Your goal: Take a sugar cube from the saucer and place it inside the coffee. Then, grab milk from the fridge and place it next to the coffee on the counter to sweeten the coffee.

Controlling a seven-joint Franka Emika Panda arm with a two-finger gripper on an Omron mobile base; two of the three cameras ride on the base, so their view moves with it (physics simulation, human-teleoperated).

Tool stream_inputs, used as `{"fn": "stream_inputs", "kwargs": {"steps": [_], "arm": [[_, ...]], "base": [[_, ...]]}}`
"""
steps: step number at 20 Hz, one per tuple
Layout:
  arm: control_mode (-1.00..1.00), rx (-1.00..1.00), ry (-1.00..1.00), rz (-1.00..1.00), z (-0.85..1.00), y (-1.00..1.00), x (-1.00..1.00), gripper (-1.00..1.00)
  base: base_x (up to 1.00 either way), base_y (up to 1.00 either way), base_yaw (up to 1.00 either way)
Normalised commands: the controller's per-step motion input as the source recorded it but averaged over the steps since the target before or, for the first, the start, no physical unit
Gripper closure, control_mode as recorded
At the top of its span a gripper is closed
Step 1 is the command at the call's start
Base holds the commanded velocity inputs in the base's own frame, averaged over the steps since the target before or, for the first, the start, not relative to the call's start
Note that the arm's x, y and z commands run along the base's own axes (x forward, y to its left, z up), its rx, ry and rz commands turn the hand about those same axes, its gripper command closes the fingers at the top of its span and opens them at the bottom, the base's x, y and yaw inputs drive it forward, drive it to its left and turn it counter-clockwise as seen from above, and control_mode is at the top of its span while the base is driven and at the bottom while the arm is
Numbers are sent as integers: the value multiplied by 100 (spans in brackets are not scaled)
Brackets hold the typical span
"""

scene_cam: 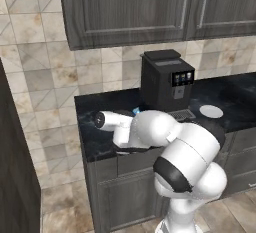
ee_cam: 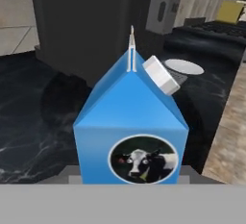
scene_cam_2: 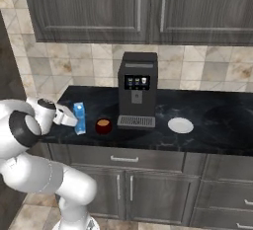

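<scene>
Milk [scene_cam_2: 79, 118] upright on the black bench [scene_cam_2: 212, 125], right in front of the hand [scene_cam_2: 69, 118], just beside the red coffee [scene_cam_2: 103, 126], which sits on the far side of the carton from the hand.

Left base view: arm blocks most of it; a sliver of blue carton [scene_cam: 136, 111] peeks over the forearm, coffee machine [scene_cam: 166, 79] beyond it, white saucer [scene_cam: 211, 111] past the machine, well away from the hand. Bench [scene_cam: 100, 112] edge visible.

Right base view: hand reaches sideways to the carton's near side; fingers seem to be at the carton, contact too small to confirm. Coffee between carton and coffee machine [scene_cam_2: 138, 90]. Saucer [scene_cam_2: 181, 125] on the far side of the machine.

Hand view: carton [ee_cam: 130, 127] very close, dead centre, cow patch facing the camera, white cap [ee_cam: 161, 75] on the gable. Fingertips barely show at its bottom corners, so cannot tell whether the hand grips it or stands open. Saucer [ee_cam: 184, 66] behind, farther out.
</scene>
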Motion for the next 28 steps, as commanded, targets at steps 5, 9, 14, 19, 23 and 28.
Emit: {"fn": "stream_inputs", "kwargs": {"steps": [5,9,14,19,23,28], "arm": [[-100,-2,0,-4,-15,0,35,100],[-100,-1,0,-4,-13,0,35,100],[-100,-1,0,-1,-28,0,6,100],[-100,-1,0,-1,-26,0,12,100],[-100,0,0,-1,-11,0,10,-100],[-100,0,0,0,-5,0,-6,-100]], "base": [[0,0,0],[0,0,0],[0,0,0],[0,0,0],[0,0,0],[0,0,0]]}}
